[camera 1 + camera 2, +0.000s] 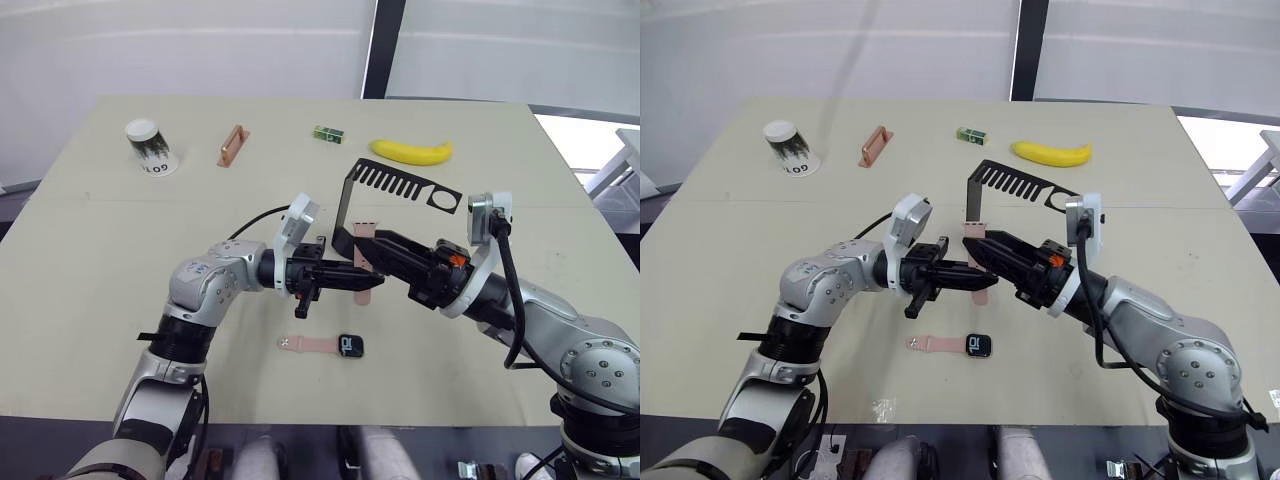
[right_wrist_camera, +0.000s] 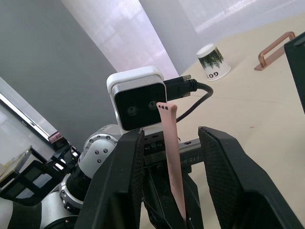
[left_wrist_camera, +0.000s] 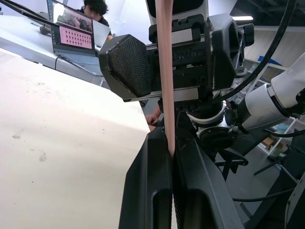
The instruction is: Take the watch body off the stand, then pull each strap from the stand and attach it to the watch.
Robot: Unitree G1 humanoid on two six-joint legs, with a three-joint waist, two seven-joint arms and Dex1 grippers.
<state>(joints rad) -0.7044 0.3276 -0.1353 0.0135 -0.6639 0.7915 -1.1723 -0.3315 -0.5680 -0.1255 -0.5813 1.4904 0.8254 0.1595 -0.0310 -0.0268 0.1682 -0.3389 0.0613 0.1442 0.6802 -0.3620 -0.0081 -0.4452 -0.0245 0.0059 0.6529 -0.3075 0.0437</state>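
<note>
Room: pale wall panels behind, split by a dark vertical post (image 1: 384,45). The left wrist view shows an open laptop (image 3: 74,36) with a person (image 3: 97,9) seated behind it.

Surface: a beige table (image 1: 100,260), matte, faintly scuffed, carries every item below. The stand is the reference point.

The stand (image 1: 352,195) sits upright near mid-table, its comb-toothed arm (image 1: 400,185) reaching to the robot's right and ending in a round hole. Beyond the stand lie a banana (image 1: 412,151) and a small green block (image 1: 328,132). Further to the left of these are a copper-coloured bar (image 1: 232,145) and an upside-down paper cup (image 1: 150,147).

The left gripper (image 1: 355,278) and right gripper (image 1: 368,248) meet just in front of the stand's upright. The left gripper's fingers (image 3: 152,191) are pressed together, pinching one pink strap (image 3: 164,71) partway along its length. The right gripper's fingers (image 2: 228,171) are spread, one on either side of that strap, not touching it.

Nearer the robot than the stand, flat on the table, lies the watch body (image 1: 351,346), with the other strap (image 1: 308,344) touching its left edge; whether it is latched cannot be determined.
</note>
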